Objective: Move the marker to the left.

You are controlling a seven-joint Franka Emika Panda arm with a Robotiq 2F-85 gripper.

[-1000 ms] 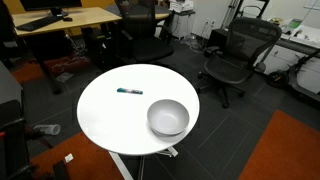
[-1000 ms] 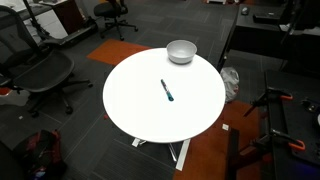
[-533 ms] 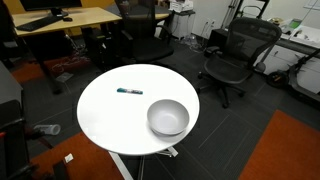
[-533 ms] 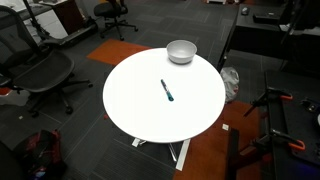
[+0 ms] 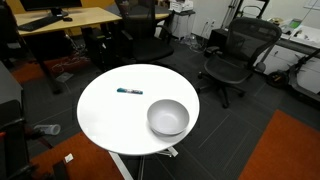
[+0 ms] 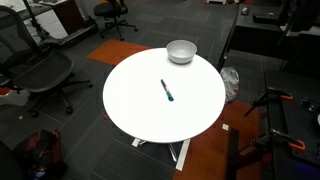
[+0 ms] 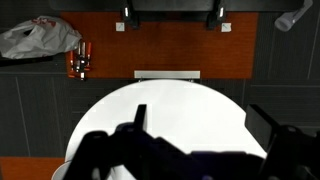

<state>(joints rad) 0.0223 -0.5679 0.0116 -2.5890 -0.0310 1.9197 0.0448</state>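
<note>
Item: the marker (image 6: pixel 166 91), one unit. A short, thin, pen-like stick with a dark body and a blue-teal section. It lies flat on the round white table (image 6: pixel 135 112), touching nothing else, with bare tabletop all around it.

In an exterior view it sits close to the centre of the table, its long axis slightly slanted. In the exterior view from another angle, the marker (image 5: pixel 129 92) lies nearly level across the picture, in the far half of the table (image 5: pixel 108 122), inside the rim. Cap and markings are too small to make out.

The gripper (image 7: pixel 205 125) is a blurred, near-black mass of blocky, angular shapes.
</note>
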